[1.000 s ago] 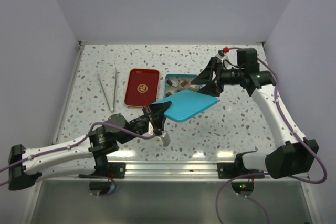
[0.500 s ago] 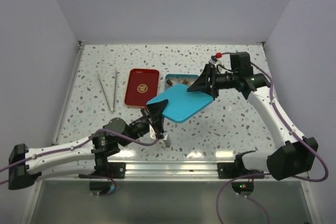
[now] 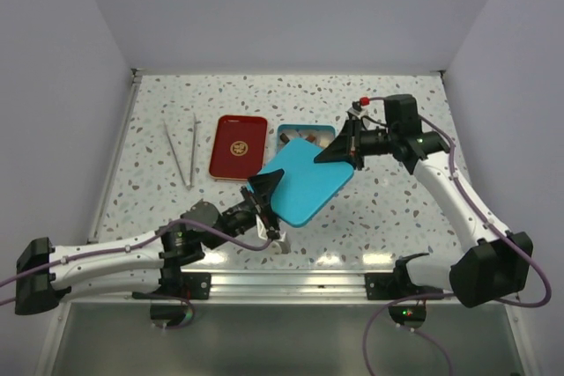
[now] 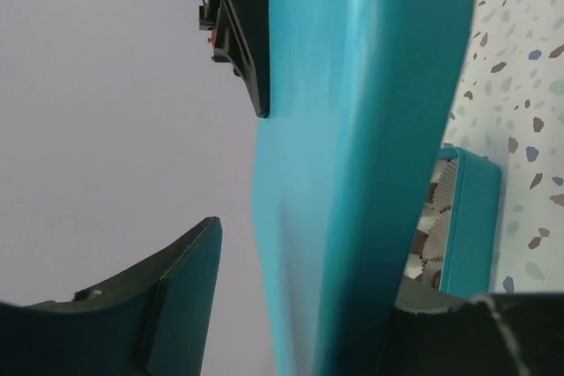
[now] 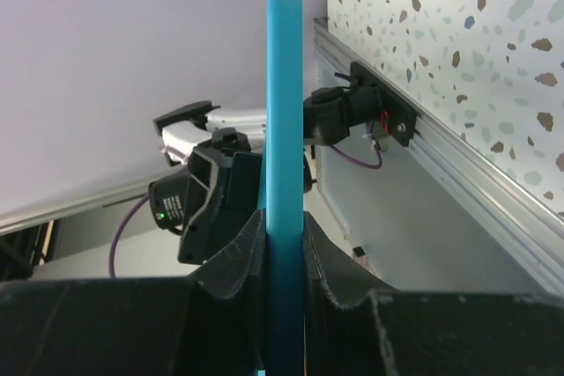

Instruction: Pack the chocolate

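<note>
Lid (image 3: 304, 184), teal, hangs mid-frame in the top view, tilted, off the table (image 3: 397, 209), between your two arms. Your right gripper (image 3: 339, 147) pinches its upper right edge. Your left gripper (image 3: 264, 189) is at its lower left corner. Just above the lid you see the teal tin (image 3: 304, 128), partly covered by it, with the chocolate (image 3: 295, 136) inside as small dark bits. Left of the tin: red tray (image 3: 238, 147); further left, two thin metal sticks (image 3: 181, 151).

Left wrist view: lid (image 4: 361, 129) fills the centre. Left gripper (image 4: 326, 270) is spread around its edge. The right finger (image 4: 441, 332) lies against it; the left finger (image 4: 176, 297) stands apart, with a gap showing. Right gripper's dark finger (image 4: 247, 41) is on the far edge, top of frame. Teal tin (image 4: 471, 217) at right, chocolate (image 4: 434, 195) in white paper cups (image 4: 427, 257).

Right wrist view: lid (image 5: 285, 129) edge-on, vertical, centre. Right gripper (image 5: 284, 235) is pressed onto it from both sides. Left arm (image 5: 207, 200) behind at centre left, table (image 5: 441, 41) at upper right.
</note>
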{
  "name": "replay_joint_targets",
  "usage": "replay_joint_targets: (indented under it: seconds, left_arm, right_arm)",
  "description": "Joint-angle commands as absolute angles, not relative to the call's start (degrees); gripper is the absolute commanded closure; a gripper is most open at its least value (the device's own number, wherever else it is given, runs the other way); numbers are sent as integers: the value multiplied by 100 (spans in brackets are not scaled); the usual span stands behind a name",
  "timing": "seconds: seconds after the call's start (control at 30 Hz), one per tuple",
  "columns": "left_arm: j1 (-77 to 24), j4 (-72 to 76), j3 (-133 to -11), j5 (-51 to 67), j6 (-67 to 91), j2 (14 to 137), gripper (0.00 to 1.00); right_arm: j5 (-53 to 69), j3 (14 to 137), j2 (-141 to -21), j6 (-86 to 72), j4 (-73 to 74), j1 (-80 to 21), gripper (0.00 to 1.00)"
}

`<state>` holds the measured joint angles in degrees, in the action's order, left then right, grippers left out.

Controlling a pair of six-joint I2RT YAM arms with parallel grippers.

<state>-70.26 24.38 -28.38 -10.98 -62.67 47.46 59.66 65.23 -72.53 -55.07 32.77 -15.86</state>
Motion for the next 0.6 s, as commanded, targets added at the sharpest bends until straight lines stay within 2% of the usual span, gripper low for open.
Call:
replay_joint_targets:
  seconds: [0.0, 0.03, 0.13, 0.23, 0.47, 0.57]
  left_arm:
    - [-7005, 3199, -2874, -1300, -6135, 4623, 46]
    - [-7005, 3234, -2831, -1318, -6117, 4597, 30]
    - [-7005, 3287, -2760, -1441, -5916, 4483, 5]
    - [-6996, 3261, -2637, -1617, -5627, 4272, 0]
    - [-6996, 2374, -2689, -2056, -4642, 3657, 0]
    - [-6987, 1935, -2707, -2162, -4334, 3446, 0]
  right_arm:
    - [6293, 6233, -6970, -5632, 2770, -1644, 100]
    - [6310, 6179, -6935, -5703, 2682, -1635, 100]
    - [6284, 5898, -6733, -6194, 2024, -1573, 100]
    - [6214, 5511, -6548, -6916, 1013, -1494, 100]
    - [5950, 5511, -6644, -7154, 290, -1372, 100]
    - [5793, 5458, -6750, -7513, -455, -1310, 100]
